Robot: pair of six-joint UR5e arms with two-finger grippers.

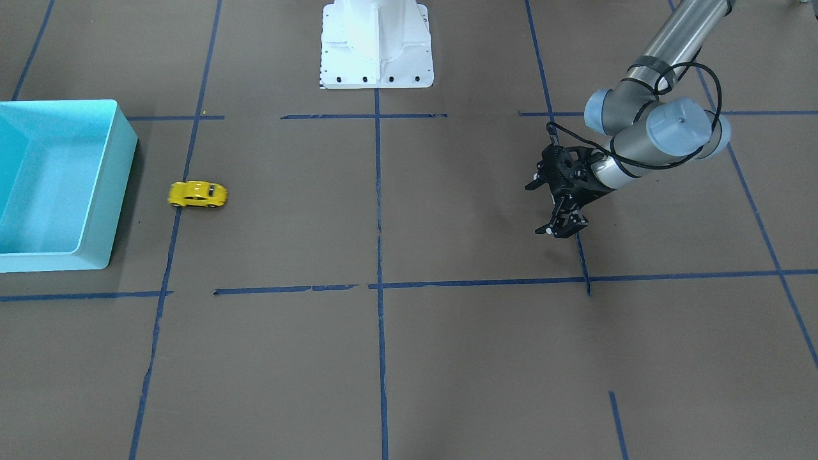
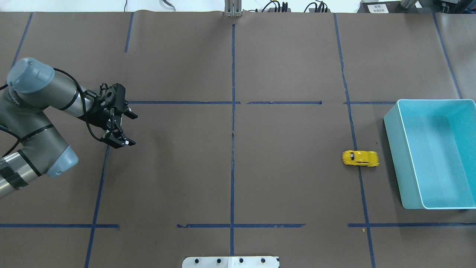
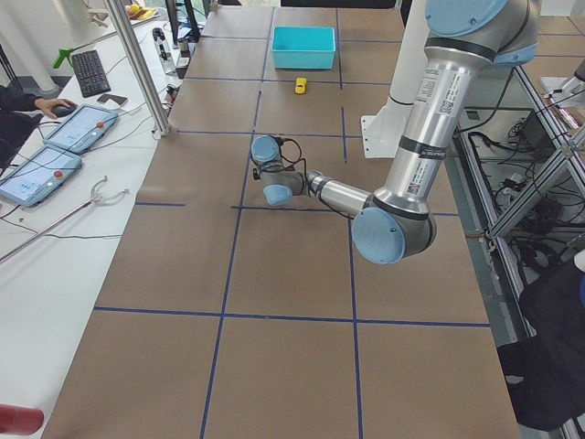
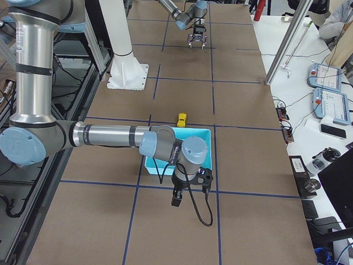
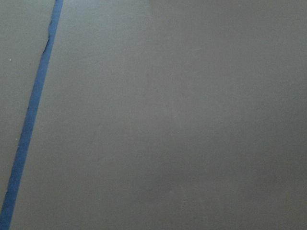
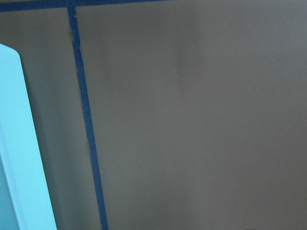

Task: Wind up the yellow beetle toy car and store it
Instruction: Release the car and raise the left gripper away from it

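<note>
Two arms are mine at this brown-paper tabletop (image 2: 290, 178), and I am keeping them well apart. My left tool (image 2: 130, 129) is hanging over the paper on my own left side. It is tilting downward, and its two black fingers (image 2: 131, 116) are spread wide with nothing between them. Its wrist camera is showing only bare paper and one strip of blue tape (image 5: 29, 120). My right tool (image 4: 190, 193) is showing only in the side view from my right. It is pointing down at the tabletop just beside the outer wall of the turquoise bin (image 2: 392, 149), and its fingers are wide apart and are not gripping anything. Its own camera is catching a pale turquoise edge of the bin at the left of its view, with a tape line running alongside. The yellow beetle toy car (image 2: 360, 158) is sitting upright on its wheels on the tabletop, over one of the tape lines. It is near the bin's long inner wall but not touching it, with its length lying across the line. The bin is standing between the car and my right tool, and neither tool is touching the car. My left tool is far from it, on the opposite half of the tabletop. My white base (image 1: 377, 45) is standing at the middle of the tabletop's edge.
</note>
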